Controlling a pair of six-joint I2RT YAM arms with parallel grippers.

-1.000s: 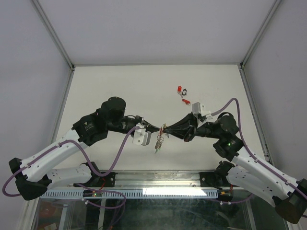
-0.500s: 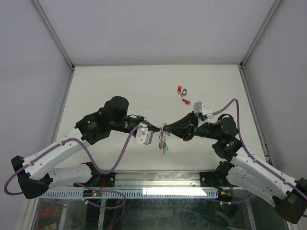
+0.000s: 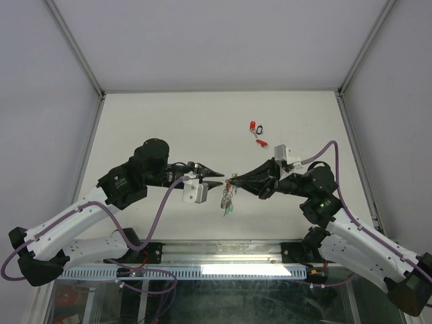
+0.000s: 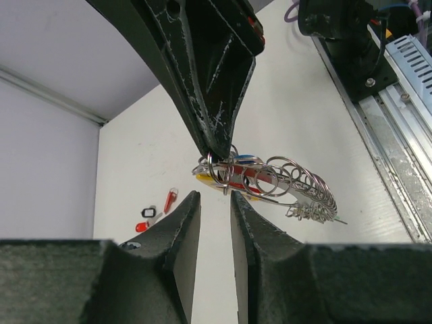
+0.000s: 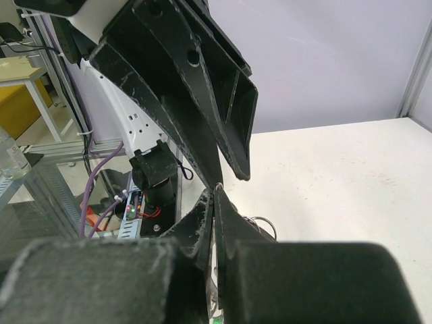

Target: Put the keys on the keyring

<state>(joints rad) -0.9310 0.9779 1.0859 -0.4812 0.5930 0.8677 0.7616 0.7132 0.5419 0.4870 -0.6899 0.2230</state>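
The keyring [image 3: 228, 196], a chain of silvery rings with coloured tags, hangs from my right gripper [image 3: 234, 179], which is shut on its top ring above the table. A green tag [image 3: 228, 210] dangles at its bottom. My left gripper [image 3: 221, 179] is open and empty just left of it, not touching. In the left wrist view my left gripper [image 4: 214, 202] stands apart below the keyring [image 4: 277, 179], which carries red and blue tags. In the right wrist view my right gripper [image 5: 216, 190] pinches a thin metal ring. Loose keys [image 3: 256, 128] with red and black tags lie on the table behind.
The loose keys also show in the left wrist view [image 4: 155, 212], on the white table [image 3: 169, 121]. Grey walls enclose the table on three sides. A metal rail [image 3: 223, 251] runs along the near edge by the arm bases.
My left gripper has opened and let go of the keyring. The keyring now hangs from my right gripper alone.
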